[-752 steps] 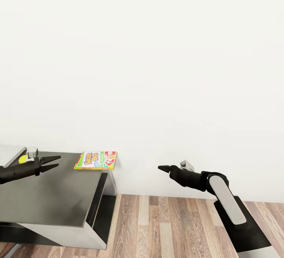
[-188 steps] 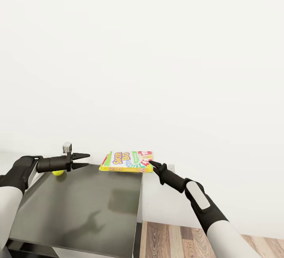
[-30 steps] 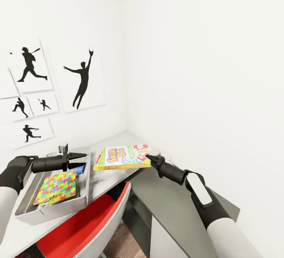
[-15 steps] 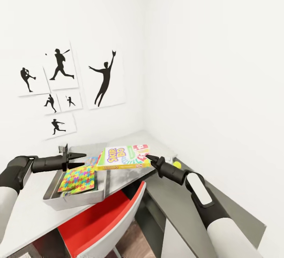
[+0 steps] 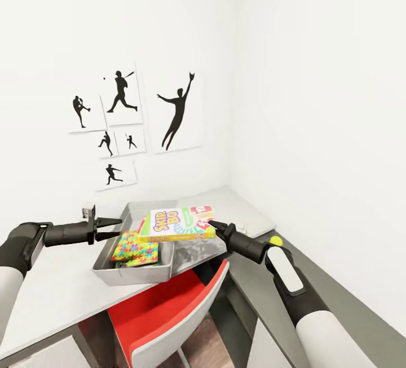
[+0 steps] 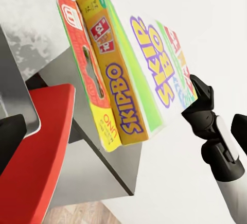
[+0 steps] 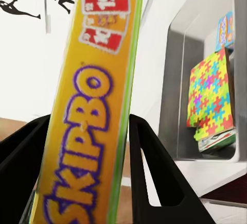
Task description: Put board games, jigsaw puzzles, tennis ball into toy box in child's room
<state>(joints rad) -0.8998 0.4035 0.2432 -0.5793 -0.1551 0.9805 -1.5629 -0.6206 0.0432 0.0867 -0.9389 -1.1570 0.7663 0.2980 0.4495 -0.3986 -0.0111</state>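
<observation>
Two board games are showing as a flat stack: the Skip-Bo box point(image 5: 176, 223) on top and a red-edged Uno box point(image 6: 82, 74) under it, seen clearly in the left wrist view. The right gripper point(image 5: 213, 225) is pinching the stack's near edge, holding it level in the air over the right part of the toy box point(image 5: 163, 269). In the right wrist view the two black fingers point(image 7: 149, 167) are clamping either side of the Skip-Bo edge. One toy box is sitting on the white table point(image 5: 51, 295), and one bright puzzle point(image 5: 135, 248) is lying inside it on other flat boxes (the right wrist view also shows a blue-fronted box point(image 7: 225, 28) further in, which the head view hides behind the stack). One tennis ball point(image 5: 276, 240) is peeking out behind the right forearm, on the grey desk point(image 5: 344, 311).

The left gripper point(image 5: 115, 229) is hovering just left of the toy box with its fingers wide open and nothing between them.

A red chair point(image 5: 169, 311) is tucked under the table. Six black baseball silhouettes point(image 5: 177, 110) are hanging on the white wall, and the tables are meeting in the room's corner.
</observation>
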